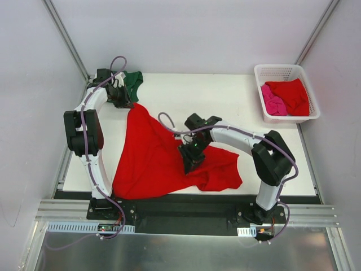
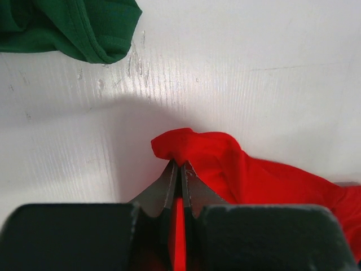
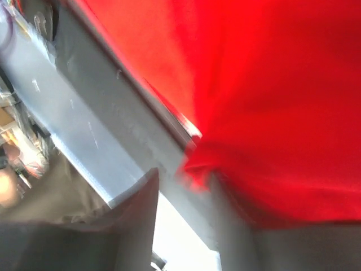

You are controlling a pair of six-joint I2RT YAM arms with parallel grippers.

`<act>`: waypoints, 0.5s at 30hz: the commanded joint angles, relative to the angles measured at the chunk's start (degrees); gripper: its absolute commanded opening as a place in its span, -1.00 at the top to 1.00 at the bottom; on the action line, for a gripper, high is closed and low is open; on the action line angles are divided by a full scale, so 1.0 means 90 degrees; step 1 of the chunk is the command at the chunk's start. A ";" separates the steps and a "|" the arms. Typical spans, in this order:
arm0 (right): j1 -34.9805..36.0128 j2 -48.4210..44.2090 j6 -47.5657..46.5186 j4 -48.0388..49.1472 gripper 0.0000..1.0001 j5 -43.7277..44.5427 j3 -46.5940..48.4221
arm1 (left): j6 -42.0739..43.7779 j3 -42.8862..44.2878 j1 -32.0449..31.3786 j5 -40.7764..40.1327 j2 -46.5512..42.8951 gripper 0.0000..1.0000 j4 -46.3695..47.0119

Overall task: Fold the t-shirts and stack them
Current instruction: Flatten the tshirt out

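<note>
Left arm: your left arm (image 1: 84, 132) rises from its base at the near edge, bends at a raised elbow over the left side of the table (image 1: 225, 101), and reaches on to the far left corner with the wrist tipped down.
Left gripper: your left gripper (image 2: 179, 165) sits low over the table, its fingers pressed together and pinching a bunched tip of the red t-shirt (image 1: 152, 158).
Right arm: your right arm (image 1: 237, 135) has its elbow raised on the right. The forearm stretches leftward to the middle of the table and the wrist points down.
Right gripper: your right gripper (image 1: 189, 161) hangs over the middle of the red t-shirt. The wrist view is blurred, but the fingers stand apart with a gap between them. A fold of red cloth lies at their tips, and you cannot tell whether it touches them.
Red t-shirt: it is spread out and rumpled, running from the left gripper's pinch down to the near edge and across to the right of centre.
Green t-shirt: the green t-shirt (image 1: 133, 82) is crumpled in the far left corner, just beyond the left gripper and apart from the red cloth.
Basket: the basket (image 1: 256, 70) stands in the far right corner. It holds a pink t-shirt (image 1: 272, 103) on the left and a second red t-shirt (image 1: 294, 95) beside it.
</note>
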 commanded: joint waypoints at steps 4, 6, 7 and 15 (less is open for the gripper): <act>0.0559 -0.0662 0.0512 -0.0097 -0.38 0.2184 -0.0063 | 0.0021 -0.0038 -0.0037 0.0174 -0.0537 1.00 -0.0056; 0.0540 -0.0799 0.0815 -0.0028 -0.44 0.2943 0.0015 | 0.0050 -0.0057 -0.0037 0.0174 -0.0547 1.00 -0.0056; 0.0520 -0.0828 0.0884 0.0011 -0.46 0.3526 0.0064 | 0.0041 -0.0058 -0.0037 0.0174 -0.0566 1.00 -0.0056; 0.0110 -0.0791 0.1432 0.0607 -0.51 0.4382 0.0103 | 0.0021 -0.0087 -0.0037 0.0194 -0.0567 1.00 -0.0056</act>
